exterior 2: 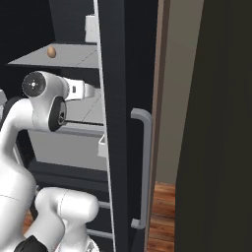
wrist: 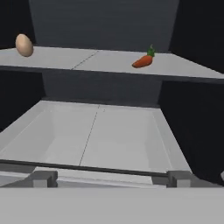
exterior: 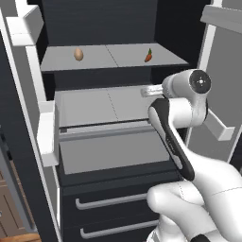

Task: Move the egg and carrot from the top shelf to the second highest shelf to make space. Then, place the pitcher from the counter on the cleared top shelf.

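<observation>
The open fridge (exterior: 99, 19) stands ahead, dark inside, with its tall door (exterior 2: 115, 123) swung out on the right and a grey bar handle (exterior 2: 144, 167) on that door's outer face. Low in the cabinet sit two dark drawers (exterior: 113, 208) with pale handles.

The white arm (exterior: 189, 156) rises from below, bends at a rounded elbow and reaches level into the fridge at the height of the second highest shelf (exterior: 101, 106). Its wrist joint (exterior: 194, 85) sits just outside the shelf's right front corner, with the forearm pointing inward toward the back wall. From the right base view the same wrist (exterior 2: 42, 88) lies below the top shelf (exterior 2: 59, 58), the hand stretching toward the door edge. The tool itself shows just past the wrist in both base views, and its tips are at the bottom left and bottom right in the hand view, so I can tell that the fingers are apart.

The top shelf (exterior: 113, 56) is a thin mid-grey slab with a centre seam. The second highest shelf (wrist: 100, 135) is lighter, with a pale raised rail along its front.

The carrot (exterior: 148, 56) lies on the right half of the top shelf, green tip tilted up and away; in the hand view the carrot (wrist: 143, 60) sits right of the seam. The egg (exterior: 78, 54) stands on the left half of the same shelf, well apart from the carrot, and shows as the egg (wrist: 24, 45) near the left edge and the egg (exterior 2: 51, 51) from the right.
</observation>
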{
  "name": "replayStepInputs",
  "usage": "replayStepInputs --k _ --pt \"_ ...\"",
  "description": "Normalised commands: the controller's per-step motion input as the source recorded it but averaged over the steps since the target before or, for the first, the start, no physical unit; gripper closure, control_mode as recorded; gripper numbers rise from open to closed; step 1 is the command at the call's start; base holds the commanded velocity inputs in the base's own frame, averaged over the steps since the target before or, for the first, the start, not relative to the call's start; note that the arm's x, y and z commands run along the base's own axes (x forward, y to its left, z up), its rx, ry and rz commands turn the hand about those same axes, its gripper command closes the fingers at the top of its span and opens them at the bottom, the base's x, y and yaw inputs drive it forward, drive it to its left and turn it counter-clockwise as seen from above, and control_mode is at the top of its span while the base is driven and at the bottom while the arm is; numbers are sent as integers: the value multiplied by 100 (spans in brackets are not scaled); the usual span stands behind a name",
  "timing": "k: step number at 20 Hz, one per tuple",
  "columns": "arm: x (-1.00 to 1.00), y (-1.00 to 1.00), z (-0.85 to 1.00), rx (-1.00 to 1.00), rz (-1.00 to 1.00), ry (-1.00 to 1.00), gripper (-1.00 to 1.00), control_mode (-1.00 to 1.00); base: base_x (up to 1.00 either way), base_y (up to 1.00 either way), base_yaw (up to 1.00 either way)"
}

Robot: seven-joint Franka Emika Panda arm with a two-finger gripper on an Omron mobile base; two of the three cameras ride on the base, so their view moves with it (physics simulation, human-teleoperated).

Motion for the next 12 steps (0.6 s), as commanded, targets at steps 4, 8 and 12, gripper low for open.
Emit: replayStepInputs --k 4,8,12 --pt "0 3 39 0 -6 -24 -100 -100 0 0 0" --pt "0 0 53 0 -7 -8 -100 -100 0 0 0" --pt "1 0 69 0 -6 -1 -100 -100 0 0 0"
